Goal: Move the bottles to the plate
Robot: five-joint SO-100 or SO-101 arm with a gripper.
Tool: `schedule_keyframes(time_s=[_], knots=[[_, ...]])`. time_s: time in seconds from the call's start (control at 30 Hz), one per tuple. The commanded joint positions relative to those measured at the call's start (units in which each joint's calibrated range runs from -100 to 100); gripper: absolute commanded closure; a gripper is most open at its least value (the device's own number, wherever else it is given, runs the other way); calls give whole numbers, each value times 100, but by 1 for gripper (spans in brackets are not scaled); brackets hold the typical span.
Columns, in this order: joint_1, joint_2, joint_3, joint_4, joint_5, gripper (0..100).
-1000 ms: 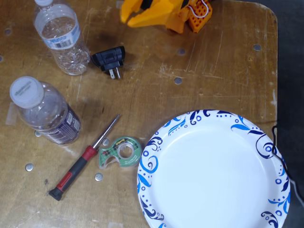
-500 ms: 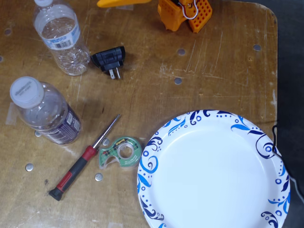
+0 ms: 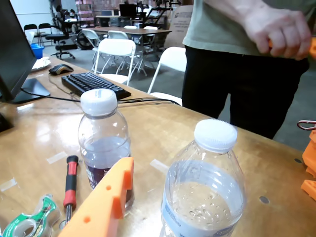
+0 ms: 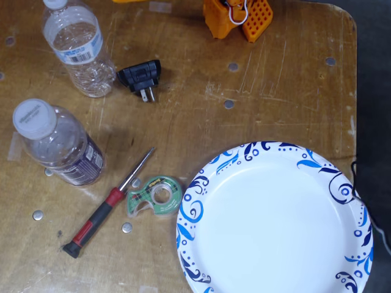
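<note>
Two clear bottles with white caps stand upright on the wooden table. The blue-and-white-label bottle (image 4: 79, 52) is at the far left top of the fixed view and close at the right of the wrist view (image 3: 205, 187). The dark-purple-label bottle (image 4: 58, 143) stands below it, and at left centre in the wrist view (image 3: 104, 143). The plate (image 4: 275, 226), white with blue swirls, lies empty at the lower right. One orange finger (image 3: 106, 200) of my gripper rises from the bottom left of the wrist view, in front of the purple-label bottle. Nothing presses against it; the other finger is out of frame.
A black plug adapter (image 4: 142, 78), a red-handled screwdriver (image 4: 104, 207) and a green tape dispenser (image 4: 154, 195) lie between the bottles and the plate. The arm's orange base (image 4: 235, 15) sits at the top edge. A person (image 3: 247, 64) stands behind the table.
The yellow gripper at the top of the fixed view has swung left and up and has almost left the picture. Bottles, plate and tools have not moved.
</note>
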Motion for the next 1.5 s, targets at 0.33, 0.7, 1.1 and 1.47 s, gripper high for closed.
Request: schedule_keyframes(time_s=[0.33, 0.7, 1.1, 1.47], knots=[[90, 2102, -122, -2178, -25, 56], [446, 3417, -969, -2509, 84, 56], [630, 3636, -1239, -2517, 147, 57], [576, 4640, -1897, -2517, 142, 57]])
